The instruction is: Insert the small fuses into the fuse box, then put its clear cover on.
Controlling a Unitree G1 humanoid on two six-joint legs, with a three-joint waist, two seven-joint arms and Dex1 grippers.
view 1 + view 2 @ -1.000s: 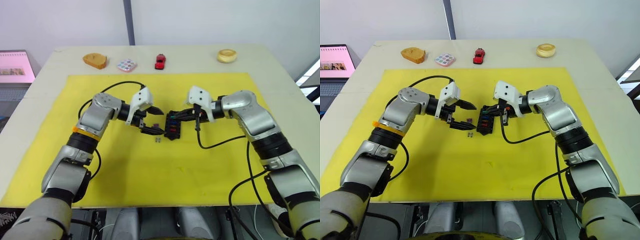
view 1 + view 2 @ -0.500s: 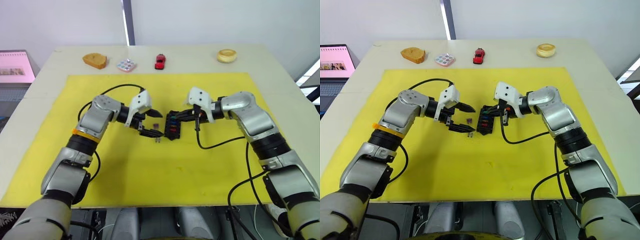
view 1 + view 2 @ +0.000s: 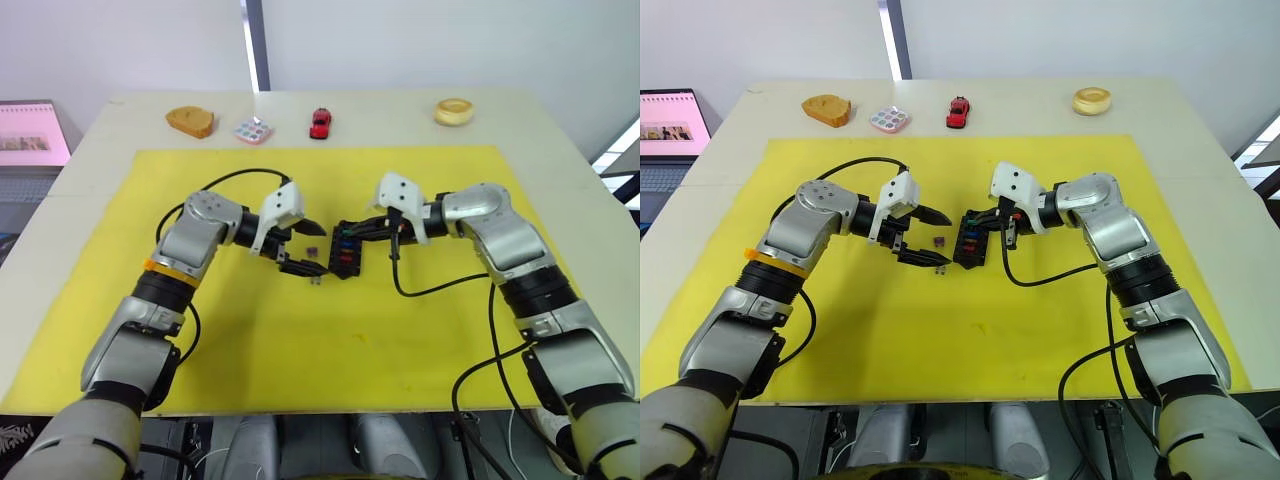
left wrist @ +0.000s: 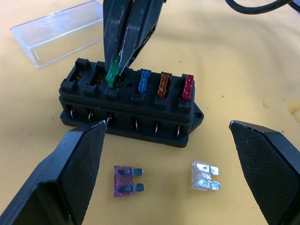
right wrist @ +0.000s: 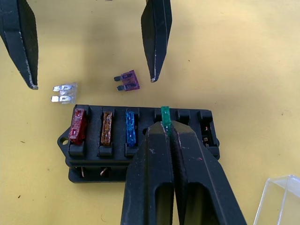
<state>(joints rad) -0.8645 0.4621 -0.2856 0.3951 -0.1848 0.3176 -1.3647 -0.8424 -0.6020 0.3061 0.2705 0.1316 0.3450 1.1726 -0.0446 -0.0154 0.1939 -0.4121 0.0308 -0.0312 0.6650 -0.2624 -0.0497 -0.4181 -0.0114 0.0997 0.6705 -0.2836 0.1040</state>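
A yellow mat covers the beige table, with the fuse box at its centre. The right gripper is pressed together, pinching the green fuse upright over a slot at the box's 12 o'clock row, beside the seated blue, brown and red fuses. The left gripper is spread wide at the box's 9 o'clock. The purple fuse and grey fuse lie flat just beside the box. The clear cover lies nearby. The green fuse's blades are hidden by the fingers.
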